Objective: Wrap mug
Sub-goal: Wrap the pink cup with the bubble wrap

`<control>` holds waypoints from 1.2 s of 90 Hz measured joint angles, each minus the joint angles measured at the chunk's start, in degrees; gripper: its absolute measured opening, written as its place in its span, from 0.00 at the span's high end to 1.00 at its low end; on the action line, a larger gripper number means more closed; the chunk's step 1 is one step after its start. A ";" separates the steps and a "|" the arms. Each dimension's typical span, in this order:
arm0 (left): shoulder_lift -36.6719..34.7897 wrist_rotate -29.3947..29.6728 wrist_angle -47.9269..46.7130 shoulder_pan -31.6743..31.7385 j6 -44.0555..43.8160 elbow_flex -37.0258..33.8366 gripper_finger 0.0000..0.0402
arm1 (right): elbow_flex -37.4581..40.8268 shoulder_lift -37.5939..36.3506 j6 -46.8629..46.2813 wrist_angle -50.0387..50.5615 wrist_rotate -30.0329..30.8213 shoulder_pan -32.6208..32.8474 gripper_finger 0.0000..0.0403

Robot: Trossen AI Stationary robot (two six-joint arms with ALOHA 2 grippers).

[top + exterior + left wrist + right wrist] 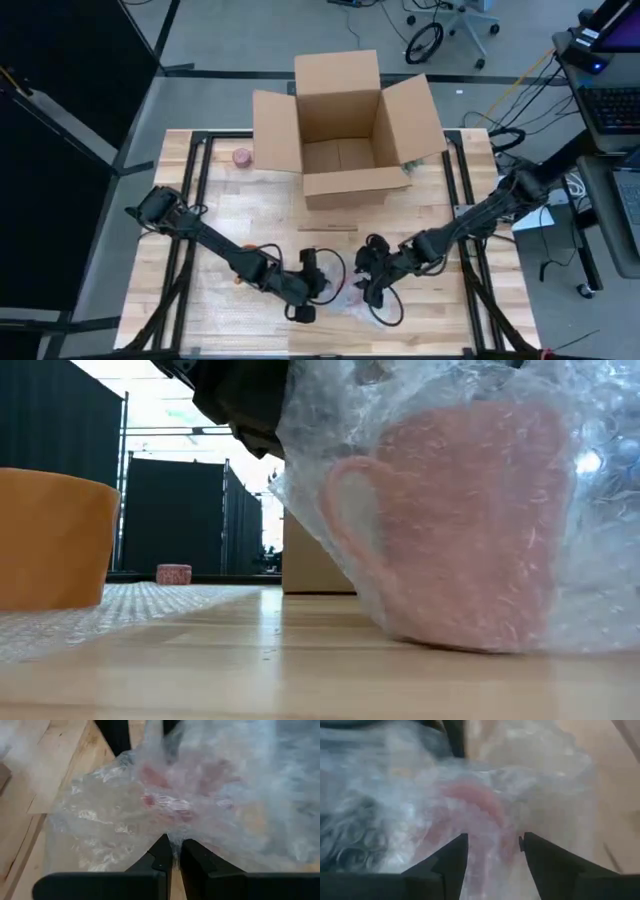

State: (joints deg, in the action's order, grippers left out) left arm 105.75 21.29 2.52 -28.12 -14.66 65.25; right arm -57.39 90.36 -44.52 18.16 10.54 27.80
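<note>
A pink mug (470, 520) sits upright on the wooden counter (250, 215) near its front edge, draped in clear bubble wrap (590, 470), its handle facing left in the low view. Both arms reach in over it from either side. The left claw (175, 851) has its two fingers pressed together on a fold of the wrap, pinching the sheet just in front of the mug. The right claw (493, 845) stands parted, its fingers spread on either side of the wrapped mug's rim, with wrap bunched between them. From above, the two claws meet close together at the counter's front centre, the left claw (312, 290) just beside the right claw (372, 272), and the wrap (350, 300) shows as a pale patch between them.

Behind, at the counter's far side, an open cardboard box (345, 130) stands with its flaps spread. A small pink roll (242, 157) rests near the box's left flap, well apart from the mug. In the low view an orange cup (50, 540) stands at the left on a further sheet of wrap lying flat on the counter.
</note>
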 joint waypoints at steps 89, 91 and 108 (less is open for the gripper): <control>-12.92 3.64 -15.27 -3.35 -1.55 0.11 0.97 | -13.03 14.67 6.03 14.52 -1.00 -0.45 0.58; -12.55 3.63 -15.23 -3.33 -1.72 0.11 0.97 | -13.03 14.67 6.11 14.41 -0.76 -0.45 0.58; -7.24 3.17 -13.79 -2.77 -3.06 0.09 0.97 | -13.03 14.67 8.25 10.29 0.08 -0.71 0.58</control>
State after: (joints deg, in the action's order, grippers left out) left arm 98.51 24.46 -11.26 -30.89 -17.72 65.34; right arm -70.41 105.03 -36.26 28.45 10.61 27.09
